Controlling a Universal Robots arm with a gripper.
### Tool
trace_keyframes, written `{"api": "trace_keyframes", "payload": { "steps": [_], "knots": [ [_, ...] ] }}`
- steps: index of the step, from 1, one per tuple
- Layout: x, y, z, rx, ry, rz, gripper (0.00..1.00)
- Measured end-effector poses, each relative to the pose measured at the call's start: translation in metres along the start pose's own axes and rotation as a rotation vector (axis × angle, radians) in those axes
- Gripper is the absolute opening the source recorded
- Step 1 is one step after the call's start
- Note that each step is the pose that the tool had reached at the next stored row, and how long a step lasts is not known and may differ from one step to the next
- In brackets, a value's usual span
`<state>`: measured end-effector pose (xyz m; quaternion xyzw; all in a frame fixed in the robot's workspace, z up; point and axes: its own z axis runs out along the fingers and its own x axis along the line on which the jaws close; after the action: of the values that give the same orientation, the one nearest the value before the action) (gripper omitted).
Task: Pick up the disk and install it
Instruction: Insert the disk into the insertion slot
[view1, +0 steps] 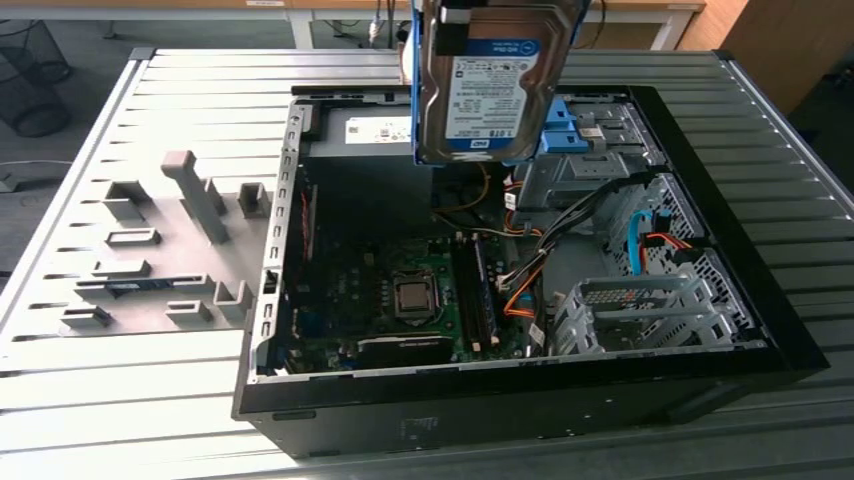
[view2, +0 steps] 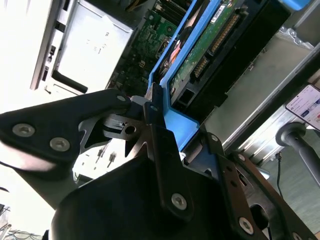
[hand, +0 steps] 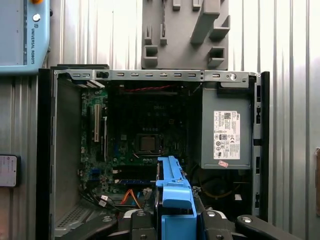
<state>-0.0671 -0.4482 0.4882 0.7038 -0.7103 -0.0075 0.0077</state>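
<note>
While clamped by its blue plastic rail in the closed black gripper, the silver-grey rectangular disk hangs upright above the open black computer case; a flexing rail could slip, dropping it onto the case's green motherboard.

The black open-sided computer case gapes upward, and the air over its green motherboard is free; there the hand grips the blue-railed silver-grey disk. Black and orange cables crowd the perforated silver drive cage.
</note>
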Motion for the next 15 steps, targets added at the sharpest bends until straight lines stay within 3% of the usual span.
{"api": "trace_keyframes", "payload": {
  "steps": [3,6,9,11,15],
  "knots": [
    [0.0092,0.0001,0.0002,0.0,0.0,0.0,0.37],
    [0.0225,0.0001,0.0011,0.0003,-0.0002,0.0,0.37],
    [0.0346,-0.0001,0.0022,0.0054,-0.0002,0.0,0.37],
    [0.0384,-0.0001,0.0023,0.0143,-0.0004,0.0,0.37],
    [0.0433,-0.0008,0.0037,0.0164,-0.0004,0.0,0.37]
  ]
}}
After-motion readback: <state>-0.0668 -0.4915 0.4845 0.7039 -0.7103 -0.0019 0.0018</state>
